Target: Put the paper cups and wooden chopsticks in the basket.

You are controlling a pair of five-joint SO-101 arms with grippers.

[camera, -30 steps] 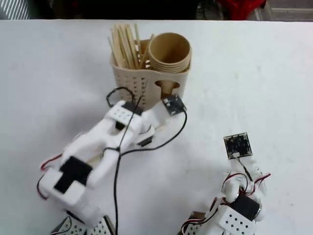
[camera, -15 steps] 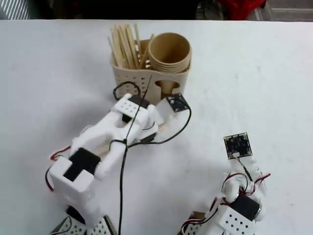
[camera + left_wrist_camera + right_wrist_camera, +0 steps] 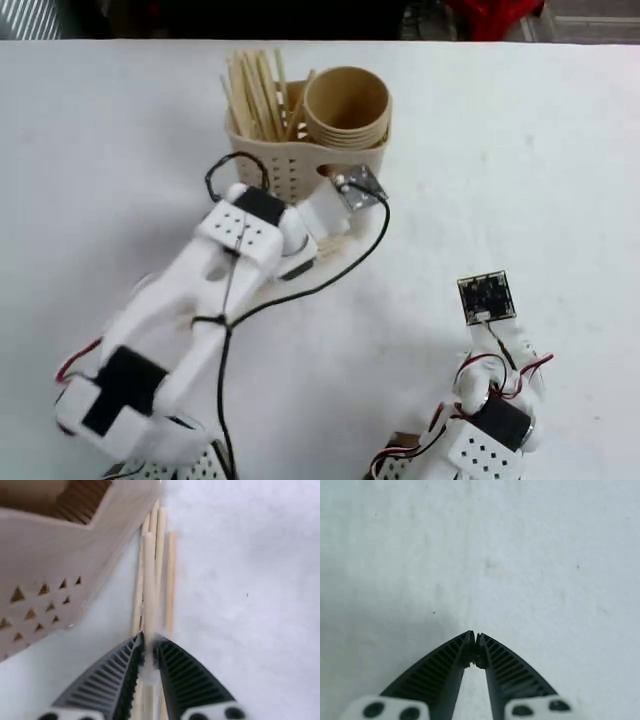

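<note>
Since a second earlier the left arm (image 3: 190,310) had swung nearer the basket (image 3: 285,172). The left gripper (image 3: 148,650) was clamped on one wooden chopstick (image 3: 149,580) (more lay on the table (image 3: 245,605) beside the basket wall); paper cups (image 3: 347,105) sat stacked inside. The right gripper (image 3: 474,650) was closed, empty.

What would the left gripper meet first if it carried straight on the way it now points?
Probably the loose wooden chopsticks on the table, lying along its line beside the basket. The left gripper, jaws shut on one chopstick, seems to pass the basket wall, though depth is unclear.
</note>
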